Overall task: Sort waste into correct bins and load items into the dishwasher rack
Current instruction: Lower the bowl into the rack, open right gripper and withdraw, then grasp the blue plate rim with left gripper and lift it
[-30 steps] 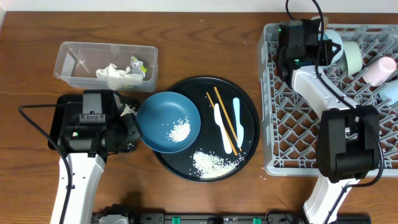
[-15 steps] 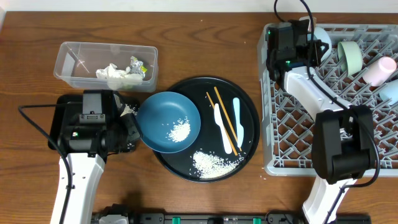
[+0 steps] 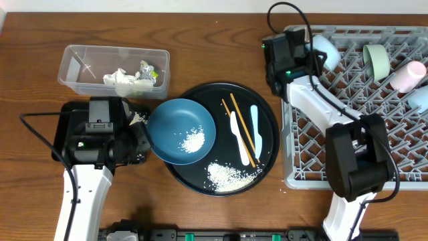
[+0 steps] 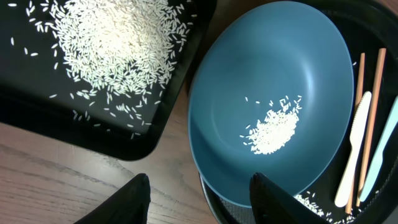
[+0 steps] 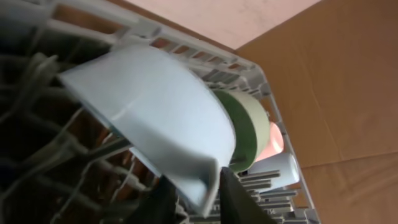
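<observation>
Light-grey dishwasher rack (image 3: 401,144), lattice floor and pegs, spread beyond right gripper (image 5: 199,202). In it small white bowl (image 5: 155,106) stood on edge, rim between those jaws, clamped or loosed not discernible; mint-green bowl (image 5: 245,134) just behind. Dark-blue bowl (image 4: 273,81), small heap of rice (image 4: 270,130) inside, near rim below parted jaws of left gripper (image 4: 202,199), unclamped. Shallow black tray (image 4: 25,93) left of those jaws, rice-strewn; narrow strip of table (image 4: 62,180) between tray and bowl.

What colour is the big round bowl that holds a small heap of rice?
Dark teal-blue; the big round bowl shows best in the left wrist view.
</observation>
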`<state>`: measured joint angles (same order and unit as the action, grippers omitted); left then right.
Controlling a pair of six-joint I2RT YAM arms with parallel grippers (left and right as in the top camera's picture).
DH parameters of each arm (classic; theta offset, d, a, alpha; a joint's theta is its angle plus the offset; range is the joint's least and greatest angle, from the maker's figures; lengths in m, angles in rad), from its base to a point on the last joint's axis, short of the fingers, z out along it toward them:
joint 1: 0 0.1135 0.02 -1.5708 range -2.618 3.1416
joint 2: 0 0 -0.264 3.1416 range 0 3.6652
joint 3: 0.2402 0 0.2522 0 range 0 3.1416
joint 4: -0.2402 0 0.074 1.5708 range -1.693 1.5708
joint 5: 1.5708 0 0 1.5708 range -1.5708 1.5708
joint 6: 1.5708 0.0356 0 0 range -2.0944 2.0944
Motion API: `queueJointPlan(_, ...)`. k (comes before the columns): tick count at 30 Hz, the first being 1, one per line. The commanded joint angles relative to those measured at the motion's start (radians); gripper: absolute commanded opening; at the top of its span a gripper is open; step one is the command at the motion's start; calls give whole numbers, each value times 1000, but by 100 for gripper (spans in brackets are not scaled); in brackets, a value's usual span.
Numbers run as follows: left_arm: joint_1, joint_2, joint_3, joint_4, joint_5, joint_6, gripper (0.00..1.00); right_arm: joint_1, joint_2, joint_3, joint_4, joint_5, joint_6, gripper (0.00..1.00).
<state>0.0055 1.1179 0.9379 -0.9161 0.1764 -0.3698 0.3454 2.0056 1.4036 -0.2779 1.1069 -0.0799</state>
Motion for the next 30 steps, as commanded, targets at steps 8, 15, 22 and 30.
queueJointPlan(8,5,-7,18,-3,-2,-9,54,29,9,7,-200,-6,188,62)
queueJointPlan(15,5,-7,18,-3,-2,-9,54,2,-71,8,-268,-207,267,73)
queueJointPlan(22,5,-7,18,-3,-2,-9,54,-59,-263,8,-329,-376,270,75)
queueJointPlan(30,3,-7,18,1,-2,18,63,-161,-457,8,-556,-658,280,78)
